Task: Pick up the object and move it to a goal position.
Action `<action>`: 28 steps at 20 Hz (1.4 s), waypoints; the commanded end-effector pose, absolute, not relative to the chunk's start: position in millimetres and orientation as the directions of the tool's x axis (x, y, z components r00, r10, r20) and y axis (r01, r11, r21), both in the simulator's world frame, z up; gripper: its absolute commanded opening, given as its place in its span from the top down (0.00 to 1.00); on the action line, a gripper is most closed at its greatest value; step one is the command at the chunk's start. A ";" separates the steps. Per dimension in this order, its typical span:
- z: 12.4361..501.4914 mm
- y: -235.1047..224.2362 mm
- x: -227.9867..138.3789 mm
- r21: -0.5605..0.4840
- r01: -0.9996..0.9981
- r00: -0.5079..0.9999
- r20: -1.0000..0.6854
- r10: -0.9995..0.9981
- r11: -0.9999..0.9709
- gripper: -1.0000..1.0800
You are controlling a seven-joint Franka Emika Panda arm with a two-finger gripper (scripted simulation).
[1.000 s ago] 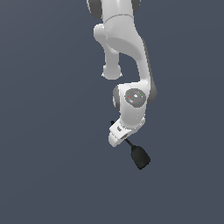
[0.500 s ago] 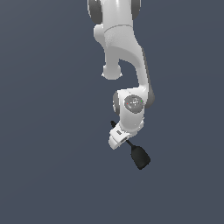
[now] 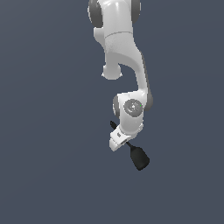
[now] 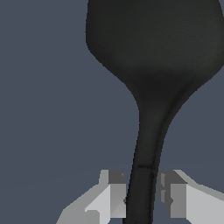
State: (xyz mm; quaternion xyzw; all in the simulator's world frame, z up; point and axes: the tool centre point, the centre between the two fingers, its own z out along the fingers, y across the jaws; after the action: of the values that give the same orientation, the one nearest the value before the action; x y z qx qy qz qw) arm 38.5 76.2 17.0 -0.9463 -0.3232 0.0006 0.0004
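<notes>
The gripper (image 4: 143,199) has its fingers (image 4: 114,197) narrowed on the thin handle of the black spatula (image 3: 139,158). The exterior view hides the fingers behind the wrist, and the wrist view crops the paddle head.

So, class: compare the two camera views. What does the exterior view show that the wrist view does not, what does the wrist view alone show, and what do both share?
Only the exterior view shows the white arm reaching down, and the whole length of the black spatula, its thin handle tip poking out on the far side of the gripper.

Only the wrist view shows the two fingers close up, standing either side of the handle; firm contact is hard to judge.

Both show the spatula's paddle head, its handle running through the gripper, and the plain dark grey background.
</notes>
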 end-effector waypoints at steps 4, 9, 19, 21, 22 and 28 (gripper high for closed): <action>16.9 75.0 39.1 0.000 0.610 0.792 0.000 0.610 -0.792 1.00; 17.4 76.1 38.7 -0.001 0.611 0.791 0.000 0.611 -0.791 1.00; 53.1 66.2 38.2 -0.001 0.611 0.791 0.000 0.611 -0.791 1.00; 68.0 62.4 38.0 0.000 0.612 0.791 -0.001 0.612 -0.791 1.00; 76.5 60.1 37.9 0.000 0.612 0.791 -0.001 0.612 -0.791 1.00; 139.7 43.5 37.3 0.000 0.612 0.791 0.000 0.612 -0.791 1.00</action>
State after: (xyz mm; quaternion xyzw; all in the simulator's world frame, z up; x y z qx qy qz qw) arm 37.1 47.8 121.1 -0.9463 -0.3234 0.0016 0.0005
